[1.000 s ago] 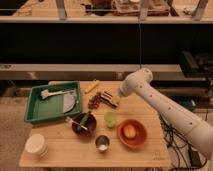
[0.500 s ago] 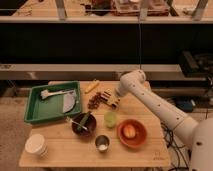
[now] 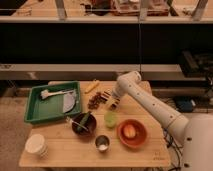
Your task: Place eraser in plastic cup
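Eraser [image 3: 108, 96]: lying on the counter [image 3: 65, 150], at 12 o'clock from the plastic cup [image 3: 110, 119], not lifted. Tool [image 3: 114, 103]: already close above it a moment ago, now lowered just beside it; opening cannot be told. Grasp judged next.

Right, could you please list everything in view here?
table: one, pale wood, centre
tray: one, green, back left
brush: one, pale, in tray
cluster: one, reddish-brown, mid table
yellow stick: one, yellow, behind cluster
eraser: one, dark, right of cluster
dark bowl: one, dark, in front of tray
orange bowl: one, orange, front right
plastic cup: one, light green, between bowls
metal cup: one, shiny, front centre
white cup: one, white, front-left corner
arm: one, white, from right
gripper: one, white, beside eraser
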{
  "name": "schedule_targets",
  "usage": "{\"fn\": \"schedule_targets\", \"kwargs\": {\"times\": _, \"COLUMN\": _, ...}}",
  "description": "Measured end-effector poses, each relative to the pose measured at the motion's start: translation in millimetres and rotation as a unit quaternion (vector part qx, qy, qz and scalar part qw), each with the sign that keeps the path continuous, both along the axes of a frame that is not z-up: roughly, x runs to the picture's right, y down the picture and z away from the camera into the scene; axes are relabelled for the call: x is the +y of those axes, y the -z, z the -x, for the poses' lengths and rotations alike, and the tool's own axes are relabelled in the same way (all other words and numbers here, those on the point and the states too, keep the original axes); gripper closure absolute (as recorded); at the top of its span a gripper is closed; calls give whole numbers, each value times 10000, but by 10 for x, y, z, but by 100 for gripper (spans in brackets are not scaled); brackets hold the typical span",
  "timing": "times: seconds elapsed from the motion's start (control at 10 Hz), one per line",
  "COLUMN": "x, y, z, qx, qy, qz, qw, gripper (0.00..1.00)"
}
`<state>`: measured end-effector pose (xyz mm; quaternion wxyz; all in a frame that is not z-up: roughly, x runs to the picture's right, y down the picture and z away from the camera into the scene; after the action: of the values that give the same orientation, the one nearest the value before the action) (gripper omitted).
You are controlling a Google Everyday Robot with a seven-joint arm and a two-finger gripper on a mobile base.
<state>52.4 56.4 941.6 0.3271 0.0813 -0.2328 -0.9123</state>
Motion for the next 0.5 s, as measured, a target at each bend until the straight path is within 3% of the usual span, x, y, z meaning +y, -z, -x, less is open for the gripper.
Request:
{"fn": "schedule_targets", "kwargs": {"times": 0.3, "x": 99, "y": -81, "z": 57, "qx": -42, "qy": 187, "qz": 80, "qw": 9998, "gripper": 59}}
{"fn": "schedule_targets", "kwargs": {"times": 0.5, "x": 25, "y": 5, "z": -13, "qx": -99, "qy": 131, "qz": -28, "qw": 9999, "gripper": 80}}
